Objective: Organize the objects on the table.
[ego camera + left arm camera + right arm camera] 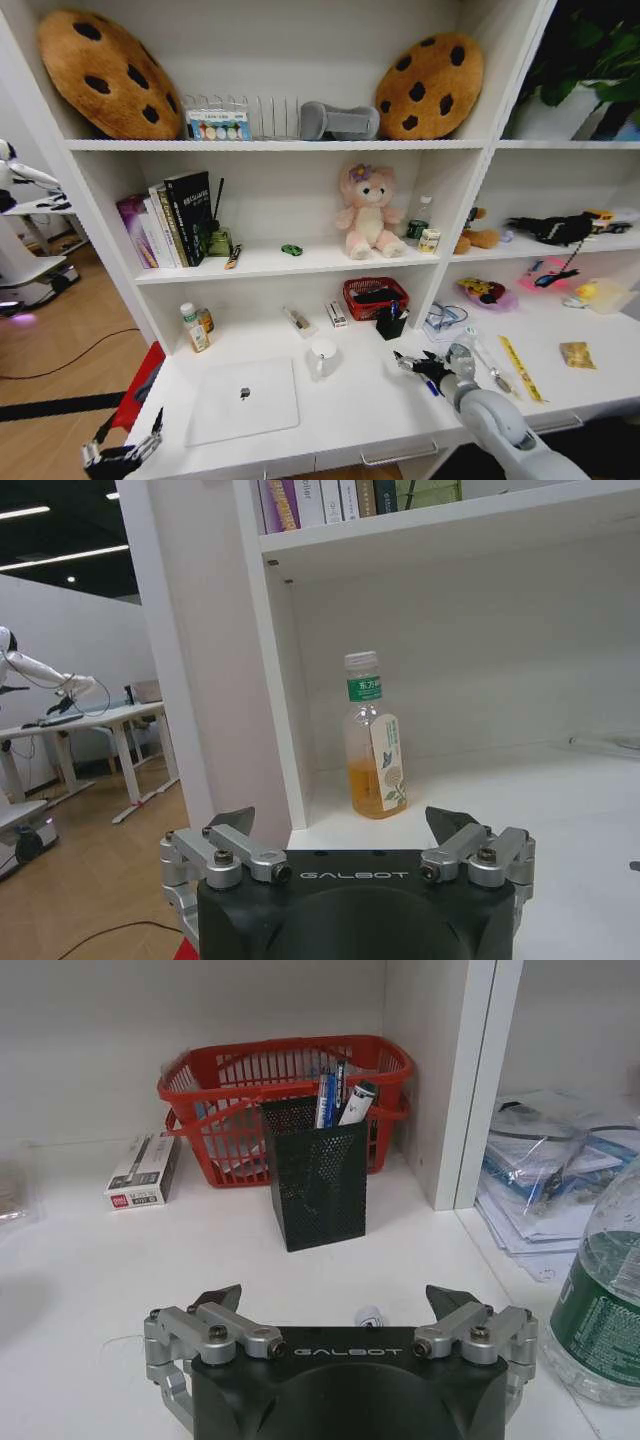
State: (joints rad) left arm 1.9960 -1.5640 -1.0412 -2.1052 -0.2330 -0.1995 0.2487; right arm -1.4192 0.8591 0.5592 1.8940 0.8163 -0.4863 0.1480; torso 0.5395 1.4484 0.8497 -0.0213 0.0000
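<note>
Your right gripper [340,1310] had its jaws wide and empty, with a small blue and white pen [369,1316] lying on the bench [120,1290] between them. The black mesh pen cup [320,1185] stood just ahead. Your left gripper [345,835], jaws also wide, waited at the bench's far left.

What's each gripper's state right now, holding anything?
Left gripper: jaws open, empty, at the long white desk's left front corner.
Right gripper: jaws open, empty, facing the black mesh pen cup.

I've got the laptop [243,399] lying on the table [350,415] to my left, mug [322,357] just right of it. Behind sits the pen cup [391,322], basket [374,296] right behind that, bottle [192,327] far left.
</note>
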